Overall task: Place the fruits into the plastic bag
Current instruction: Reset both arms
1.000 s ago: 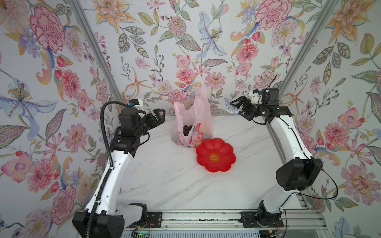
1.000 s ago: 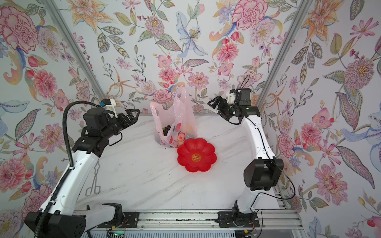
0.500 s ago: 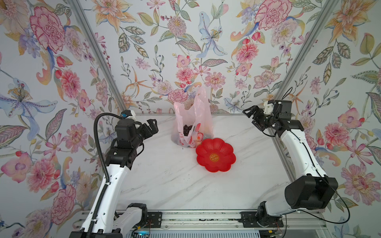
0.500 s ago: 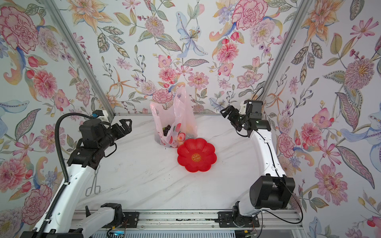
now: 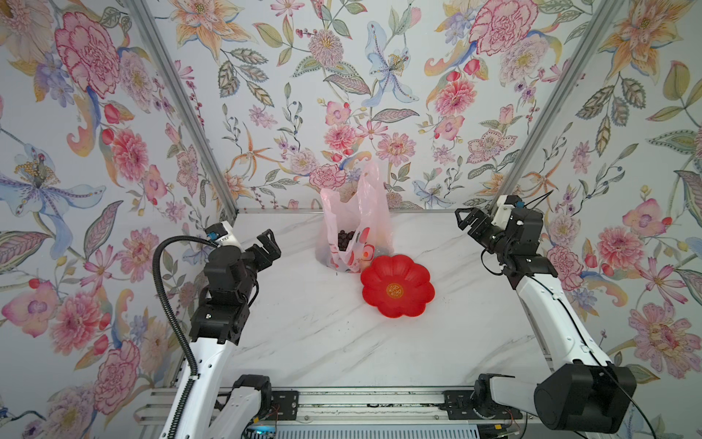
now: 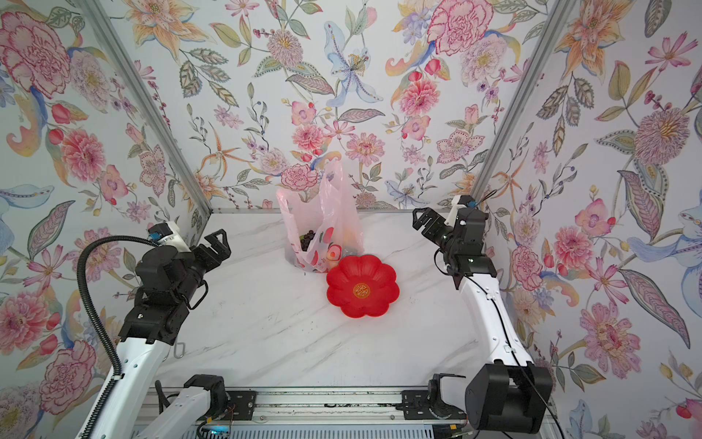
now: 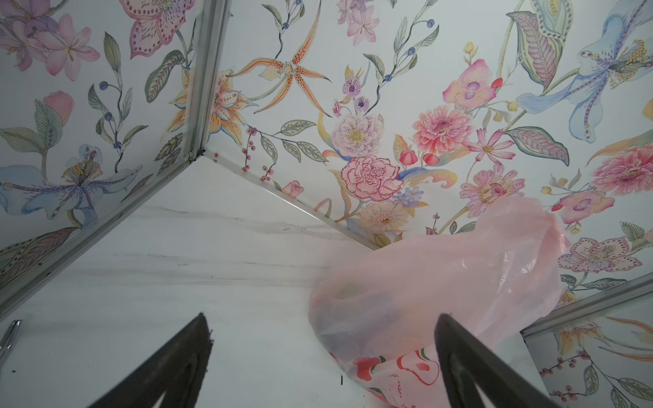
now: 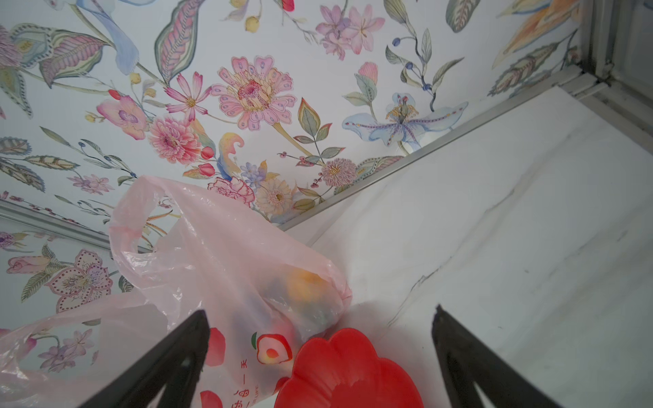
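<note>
The plastic bag is seen upright at the back of the desk, touching the red plate, with the fruits inside. It is flanked, well apart, by the left tool and the right tool, both spread wide and empty.

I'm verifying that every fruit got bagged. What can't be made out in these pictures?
- Fruit count: the translucent pink plastic bag blurs all but the dark purple grape bunch, both top views.
- Orange fruit: right wrist view, smeared by film.
- Red flower-shaped plate: right wrist view, cut by frame edge.
</note>
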{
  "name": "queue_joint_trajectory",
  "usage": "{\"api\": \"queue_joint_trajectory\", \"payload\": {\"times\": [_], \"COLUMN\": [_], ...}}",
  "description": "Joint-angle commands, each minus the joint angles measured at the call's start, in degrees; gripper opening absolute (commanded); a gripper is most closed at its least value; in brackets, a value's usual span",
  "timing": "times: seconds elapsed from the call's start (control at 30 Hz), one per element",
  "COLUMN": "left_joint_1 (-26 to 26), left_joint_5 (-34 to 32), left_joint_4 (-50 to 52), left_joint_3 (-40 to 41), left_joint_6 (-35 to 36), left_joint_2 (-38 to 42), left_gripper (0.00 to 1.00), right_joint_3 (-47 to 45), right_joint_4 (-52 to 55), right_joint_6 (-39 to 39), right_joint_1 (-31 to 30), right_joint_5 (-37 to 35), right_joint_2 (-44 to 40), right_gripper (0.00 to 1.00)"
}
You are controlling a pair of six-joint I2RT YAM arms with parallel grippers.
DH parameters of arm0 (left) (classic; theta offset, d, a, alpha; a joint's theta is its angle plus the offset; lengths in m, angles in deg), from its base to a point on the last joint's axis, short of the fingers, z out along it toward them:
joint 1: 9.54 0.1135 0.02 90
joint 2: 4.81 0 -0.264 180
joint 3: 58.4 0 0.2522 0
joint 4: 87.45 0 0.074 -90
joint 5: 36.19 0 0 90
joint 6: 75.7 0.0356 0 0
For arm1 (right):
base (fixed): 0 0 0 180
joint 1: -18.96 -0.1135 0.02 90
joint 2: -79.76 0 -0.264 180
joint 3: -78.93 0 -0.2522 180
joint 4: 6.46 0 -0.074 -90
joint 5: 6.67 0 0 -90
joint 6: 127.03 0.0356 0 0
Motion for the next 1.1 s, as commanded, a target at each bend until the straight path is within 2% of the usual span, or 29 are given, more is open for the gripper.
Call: {"api": "queue_joint_trajectory", "payload": {"times": [0.0, 0.33, 0.63, 0.83, 0.93, 1.07], "left_joint_1": [0.53, 0.47, 0.48, 0.47, 0.44, 0.46], "left_joint_5": [-2.36, -6.65, -13.91, -18.37, -19.92, -20.12], "left_joint_4": [-1.67, -4.31, -13.88, -15.94, -16.03, -16.14], "left_joint_3": [0.78, 3.44, 12.20, 16.85, 18.92, 21.57], "left_joint_6": [-0.54, 1.06, 11.89, 17.44, 18.23, 18.71], "left_joint_2": [0.21, 2.06, 9.06, 12.53, 13.78, 15.00], "left_gripper": [0.99, 0.99, 0.99, 0.99, 0.99, 0.99], "right_joint_3": [-4.79, -23.93, -29.02, -33.41, -34.41, -36.82], "right_joint_4": [-14.28, -43.00, -35.69, -32.83, -29.68, -28.77], "right_joint_6": [-4.31, -17.75, -20.36, -22.09, -24.64, -26.35], "right_joint_1": [-1.44, -4.68, -2.93, 0.08, 1.78, 3.06], "right_joint_5": [-4.03, -6.92, -11.52, -12.27, -10.75, -12.78], "right_joint_2": [-3.14, -9.93, -14.55, -16.53, -16.21, -15.86], "right_gripper": [0.99, 0.99, 0.99, 0.99, 0.99, 0.99]}}
